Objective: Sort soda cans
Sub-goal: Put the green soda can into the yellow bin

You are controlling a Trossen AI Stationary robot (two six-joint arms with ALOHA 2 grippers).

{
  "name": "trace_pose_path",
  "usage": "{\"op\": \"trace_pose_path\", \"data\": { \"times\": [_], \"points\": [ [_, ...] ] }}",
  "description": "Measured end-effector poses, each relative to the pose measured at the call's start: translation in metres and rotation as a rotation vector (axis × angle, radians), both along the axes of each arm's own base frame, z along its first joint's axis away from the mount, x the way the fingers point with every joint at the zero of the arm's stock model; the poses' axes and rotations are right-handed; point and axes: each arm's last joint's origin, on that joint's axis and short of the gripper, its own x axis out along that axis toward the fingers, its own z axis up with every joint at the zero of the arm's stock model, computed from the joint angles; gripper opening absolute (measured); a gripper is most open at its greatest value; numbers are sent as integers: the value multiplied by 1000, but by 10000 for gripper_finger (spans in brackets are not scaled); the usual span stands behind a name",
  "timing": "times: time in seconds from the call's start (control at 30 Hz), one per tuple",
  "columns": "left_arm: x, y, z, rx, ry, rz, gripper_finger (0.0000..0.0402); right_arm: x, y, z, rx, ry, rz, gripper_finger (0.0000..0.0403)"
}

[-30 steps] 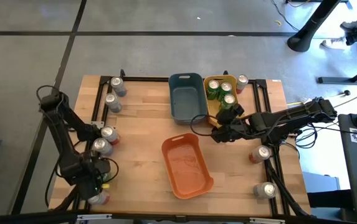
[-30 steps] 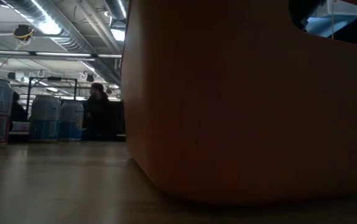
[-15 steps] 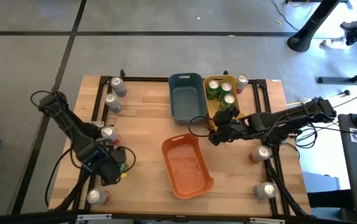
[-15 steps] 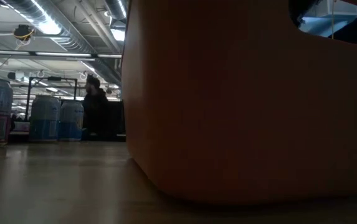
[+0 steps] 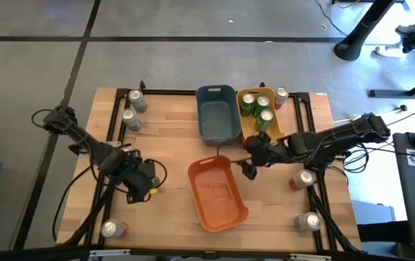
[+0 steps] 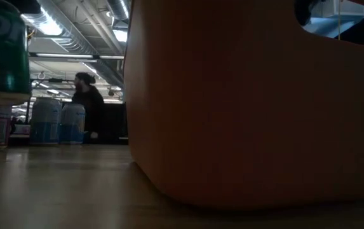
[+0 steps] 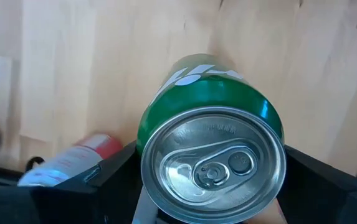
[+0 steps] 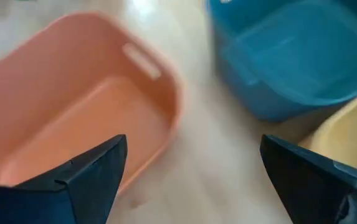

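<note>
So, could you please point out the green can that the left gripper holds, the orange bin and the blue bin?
green can [image 7: 212, 165]: left wrist view, on its silver top.
orange bin [image 5: 216, 191]: high view, on its bare floor.
blue bin [image 5: 217, 119]: high view, on its bare floor.

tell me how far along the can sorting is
Early on. Done: three green cans sit in the yellow bin; the blue bin and orange bin hold nothing. In hand: the left gripper holds a green can above the table, left of the orange bin. The right gripper is open and empty between the bins. Left: loose cans still stand around the table's edges.
</note>
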Motion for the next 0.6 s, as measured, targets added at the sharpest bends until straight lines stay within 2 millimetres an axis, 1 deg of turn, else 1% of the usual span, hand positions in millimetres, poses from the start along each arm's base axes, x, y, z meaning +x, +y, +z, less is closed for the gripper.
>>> {"op": "trace_pose_path", "data": {
  "times": [0.1,0.23,0.3,0.4,0.47,0.6],
  "points": [
    [0,3,2,19,-21,-6,287,6,15,-16,23,65,45,367],
    [1,6,2,31,-27,-14,287,13,32,-41,-2,184,94,359],
    [1,6,2,32,-30,-15,287,11,37,-50,-3,255,99,342],
    [5,3,1,12,-66,-27,287,4,40,-57,-3,346,89,307],
    [10,0,-3,-15,-113,-48,287,2,44,-60,-11,361,100,282],
    [19,-5,-14,-53,-187,-70,287,4,48,-77,-7,361,122,237]
  ]
}}
